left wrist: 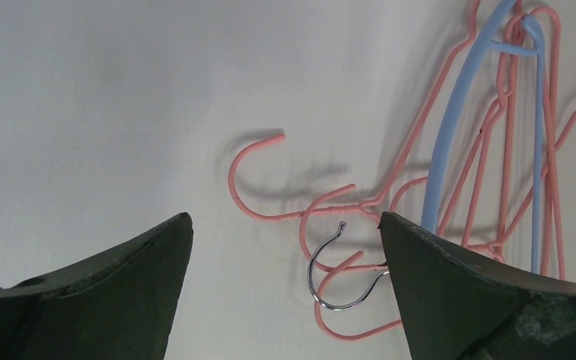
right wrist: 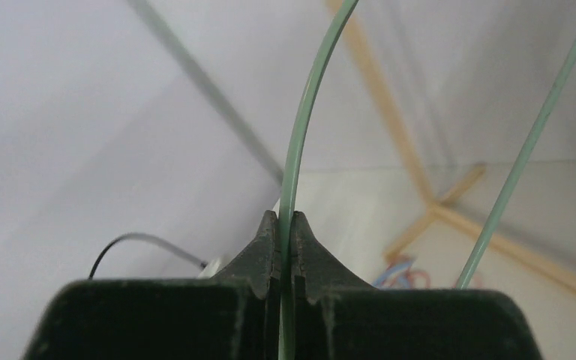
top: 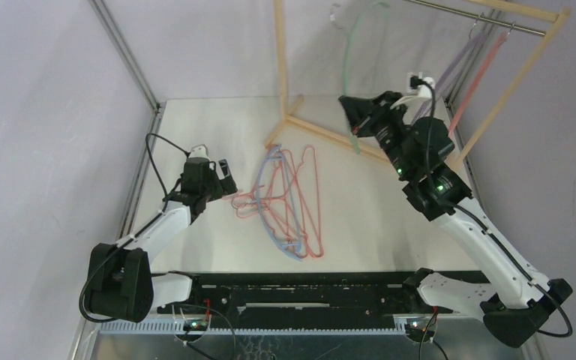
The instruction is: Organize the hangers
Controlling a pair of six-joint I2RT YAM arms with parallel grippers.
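Note:
A pile of pink wire hangers (top: 300, 199) with a blue hanger (top: 276, 217) lies mid-table. In the left wrist view the pink hooks (left wrist: 259, 176), the blue hanger (left wrist: 450, 127) and a metal hook (left wrist: 330, 270) lie just past my fingers. My left gripper (top: 223, 176) is open and empty, low at the pile's left side (left wrist: 285, 225). My right gripper (top: 354, 112) is raised and shut on a grey-green hanger (top: 349, 71), whose arm runs between the pads (right wrist: 292, 150). A lilac hanger (top: 461, 64) and a salmon hanger (top: 480, 75) hang on the rail.
The pale wooden rack frame (top: 322, 135) stands at the back, with its metal rail (top: 487, 21) at top right. Metal wall posts (top: 131, 56) border the table's left side. The arms' bases and a black bar (top: 307, 289) line the near edge.

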